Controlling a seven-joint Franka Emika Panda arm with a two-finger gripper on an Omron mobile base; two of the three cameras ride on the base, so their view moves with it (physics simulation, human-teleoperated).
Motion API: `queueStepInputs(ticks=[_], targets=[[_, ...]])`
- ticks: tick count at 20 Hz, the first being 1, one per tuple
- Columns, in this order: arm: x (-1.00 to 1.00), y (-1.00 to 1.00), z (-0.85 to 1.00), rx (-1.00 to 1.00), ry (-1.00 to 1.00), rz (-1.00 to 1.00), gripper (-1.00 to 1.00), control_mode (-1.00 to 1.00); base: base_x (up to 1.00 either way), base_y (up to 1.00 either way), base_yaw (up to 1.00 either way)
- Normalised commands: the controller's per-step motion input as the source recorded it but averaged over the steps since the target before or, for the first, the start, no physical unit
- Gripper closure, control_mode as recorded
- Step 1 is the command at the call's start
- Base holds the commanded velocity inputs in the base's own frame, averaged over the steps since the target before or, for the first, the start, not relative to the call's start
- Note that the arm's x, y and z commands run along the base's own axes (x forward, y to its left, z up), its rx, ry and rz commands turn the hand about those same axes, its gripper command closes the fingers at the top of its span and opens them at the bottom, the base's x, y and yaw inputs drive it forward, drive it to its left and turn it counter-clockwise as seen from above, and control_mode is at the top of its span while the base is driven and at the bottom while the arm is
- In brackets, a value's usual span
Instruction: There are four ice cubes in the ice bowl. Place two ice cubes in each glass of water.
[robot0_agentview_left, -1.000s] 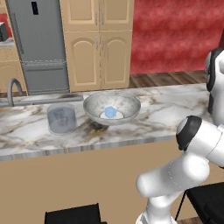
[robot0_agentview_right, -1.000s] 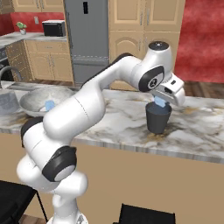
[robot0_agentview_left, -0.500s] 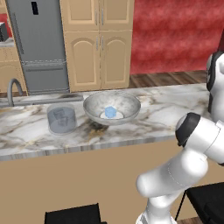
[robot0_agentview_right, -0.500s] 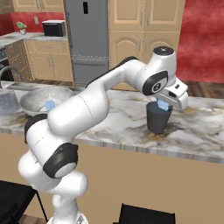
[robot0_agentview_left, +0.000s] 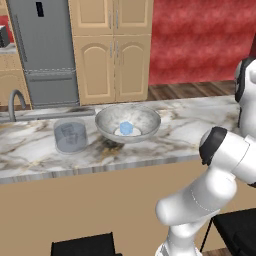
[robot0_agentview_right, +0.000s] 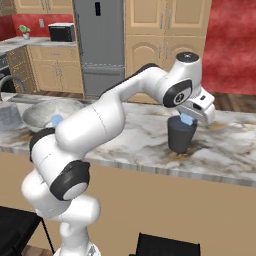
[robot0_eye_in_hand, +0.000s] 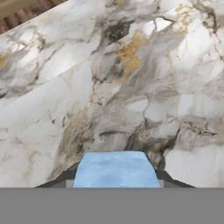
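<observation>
Tilted further, claw (robot0_agentview_right: 189, 119) grips ice cube (robot0_agentview_right: 187, 119) above dark glass (robot0_agentview_right: 181, 135).

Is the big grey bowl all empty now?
No, one pale blue ice cube lies on the whitish bottom of the ice bowl in the left base view.

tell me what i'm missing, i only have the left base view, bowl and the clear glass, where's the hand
Observer: The gripper hangs over the dark glass on the marble counter.
Operator: holding anything
Observer: Yes, an ice cube sits between its fingers.
Operator: is it in the glass yet
Observer: Not released; it is at the rim, still gripped.
</observation>
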Motion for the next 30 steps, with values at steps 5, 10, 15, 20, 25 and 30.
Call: queueStepInputs(ticks=[5,10,15,20,25,30], targets=[[-0.29,0.00,0.00,0.00,-0.05,0.00,-1.00,-1.00,0.00,0.00,0.00],[-0.02,0.01,0.00,0.00,-0.02,0.00,-1.00,-1.00,0.00,0.00,0.00],[0.08,0.10,0.00,0.00,-0.01,0.00,-1.00,-1.00,0.00,0.00,0.00],[0.02,0.00,0.26,0.05,-0.12,0.00,-1.00,-1.00,0.00,0.00,0.00],[-0.06,0.08,0.54,0.09,-0.18,0.00,-1.00,-1.00,0.00,0.00,0.00],[-0.25,0.71,0.51,0.02,-0.05,0.08,-1.00,-1.00,0.00,0.00,0.00]])
